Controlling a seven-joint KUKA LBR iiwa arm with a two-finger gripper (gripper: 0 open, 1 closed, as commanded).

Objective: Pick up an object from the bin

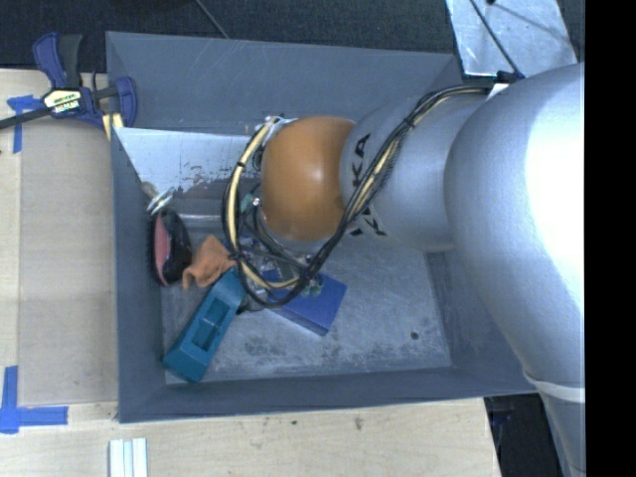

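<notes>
"Hanging low over the bin floor, left of its middle: was that where the pincer was?"

"Yes, under the arm's orange cover, with a tangle of cables looped round it. Whether it was apart or together I could not tell; cover and cables hid that."

"What lay nearest?"

"Two things. A teal block, long, with a hollow in its top, slanted from the pincer toward the lower-left corner of the view, its upper end just beside the cables. On the other side a blue slab lay flat, one edge tucked under the cables."

"Was either one held?"

"That I could not tell."

"And farther out?"

"An orange rag touched the block's upper end on its left. Beyond it, near the left wall, sat a pink and black thing, and above that a small metal ring. The arm crossed the bin's right wall."
</notes>
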